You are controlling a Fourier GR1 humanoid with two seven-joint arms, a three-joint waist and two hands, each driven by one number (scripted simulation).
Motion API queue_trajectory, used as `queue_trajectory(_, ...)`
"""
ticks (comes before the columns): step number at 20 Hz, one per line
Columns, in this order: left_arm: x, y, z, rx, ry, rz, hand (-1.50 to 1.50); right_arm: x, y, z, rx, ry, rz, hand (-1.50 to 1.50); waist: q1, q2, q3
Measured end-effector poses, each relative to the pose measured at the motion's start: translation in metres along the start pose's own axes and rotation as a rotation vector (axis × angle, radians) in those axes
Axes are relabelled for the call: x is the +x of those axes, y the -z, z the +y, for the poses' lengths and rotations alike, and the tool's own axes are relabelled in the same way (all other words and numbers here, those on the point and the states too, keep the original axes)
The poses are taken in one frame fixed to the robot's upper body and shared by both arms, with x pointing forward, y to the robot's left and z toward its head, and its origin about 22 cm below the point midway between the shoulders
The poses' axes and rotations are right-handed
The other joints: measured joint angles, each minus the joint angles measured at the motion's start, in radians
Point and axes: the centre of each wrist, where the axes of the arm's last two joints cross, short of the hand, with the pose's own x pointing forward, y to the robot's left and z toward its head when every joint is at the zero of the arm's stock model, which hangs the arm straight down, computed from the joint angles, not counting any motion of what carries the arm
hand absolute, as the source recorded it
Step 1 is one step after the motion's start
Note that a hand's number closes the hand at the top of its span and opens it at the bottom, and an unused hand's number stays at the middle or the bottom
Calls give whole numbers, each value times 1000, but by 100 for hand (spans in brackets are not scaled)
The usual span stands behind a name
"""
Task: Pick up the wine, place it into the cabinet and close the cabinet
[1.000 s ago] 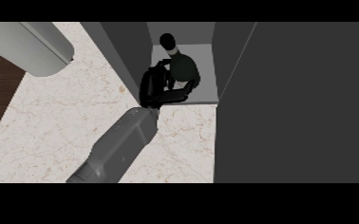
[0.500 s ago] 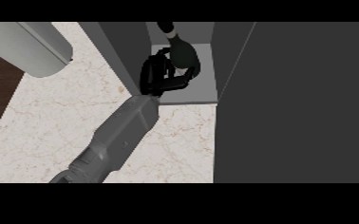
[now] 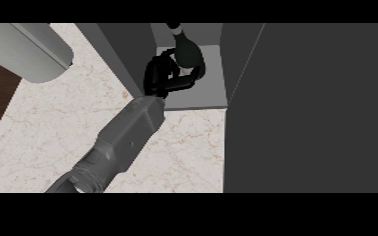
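Wine (image 3: pixel 187 52) sat deeper inside the cabinet (image 3: pixel 210 87) than a moment earlier, tilted above its floor. Left hand (image 3: pixel 164 76) reached in, fingers curled round the bottle's lower body.

The dark glass wine bottle (image 3: pixel 187 54) sits inside the open grey cabinet (image 3: pixel 208 87), above its pale floor panel, tilted so that its neck and dark cap point toward the back of the compartment. Its rounded body is partly hidden by black fingers curled round its lower part. The cabinet stands on the marbled bench, its compartment open at the front, with a dark side wall at the left and its dark grey door (image 3: pixel 303 110) swung out at the right, not closed.
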Motion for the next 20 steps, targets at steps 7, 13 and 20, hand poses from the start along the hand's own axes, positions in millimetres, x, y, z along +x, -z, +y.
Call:
queue_trajectory(7,-4,1,11,48,0,-26,150,-1,1,-2,-1,-1,2,-150,-2,2,0)
queue_trajectory(13,-4,1,13,47,-2,-110,-150,-6,2,0,-5,-11,0,-150,-6,7,-4)
queue_trajectory(20,-5,-1,9,-25,-19,-179,-150,-6,2,7,-15,-20,-1,-150,5,9,-9)
